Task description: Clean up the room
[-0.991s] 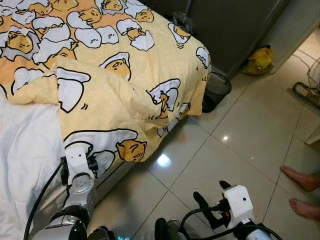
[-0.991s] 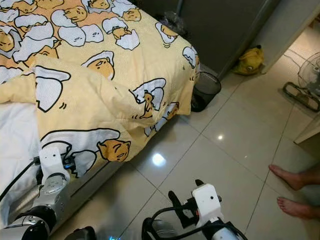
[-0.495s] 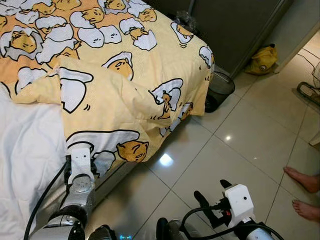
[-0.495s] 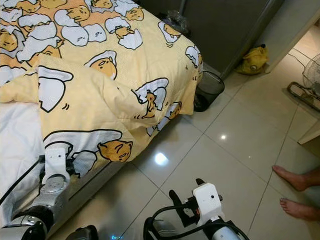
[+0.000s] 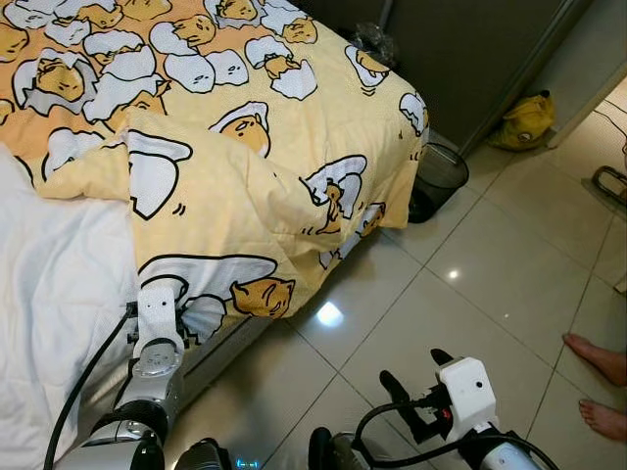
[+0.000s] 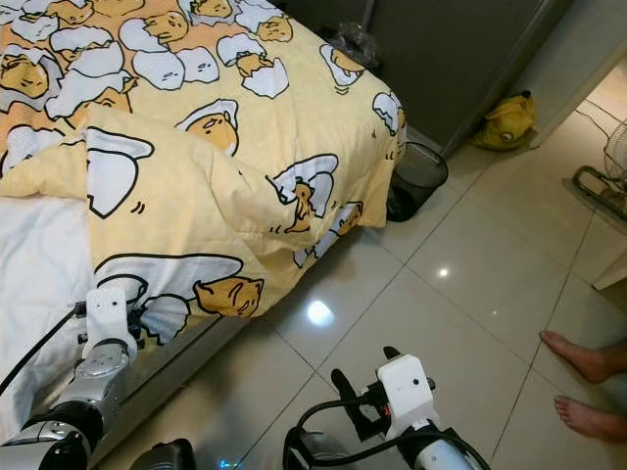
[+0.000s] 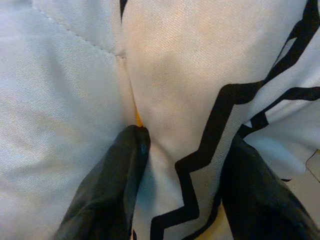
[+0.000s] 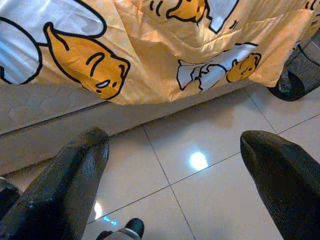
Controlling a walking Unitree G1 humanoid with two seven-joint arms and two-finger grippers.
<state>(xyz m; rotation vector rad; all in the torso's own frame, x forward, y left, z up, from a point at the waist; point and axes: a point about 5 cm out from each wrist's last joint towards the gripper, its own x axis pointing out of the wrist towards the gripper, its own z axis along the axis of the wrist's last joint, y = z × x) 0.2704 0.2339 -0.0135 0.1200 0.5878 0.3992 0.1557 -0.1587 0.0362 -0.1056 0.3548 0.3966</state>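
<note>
Yellow quilt [image 5: 245,186] on the bed [image 5: 49,294] is pinched at its hanging edge by the left gripper [image 7: 180,170]. Beside the bed, the right gripper [image 8: 175,170] hovers over the tiled floor [image 5: 470,284], spread wide and empty.

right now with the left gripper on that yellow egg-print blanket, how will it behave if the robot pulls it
Probably floppy: the blanket lies in soft folds and drapes over the bed edge, so it should sag and trail rather than hold shape. It looks quilted and puffy, so likely light but bulky. The left gripper pinches only a small fold between its fingers, so the smooth fabric might slip free under a hard tug.
</note>
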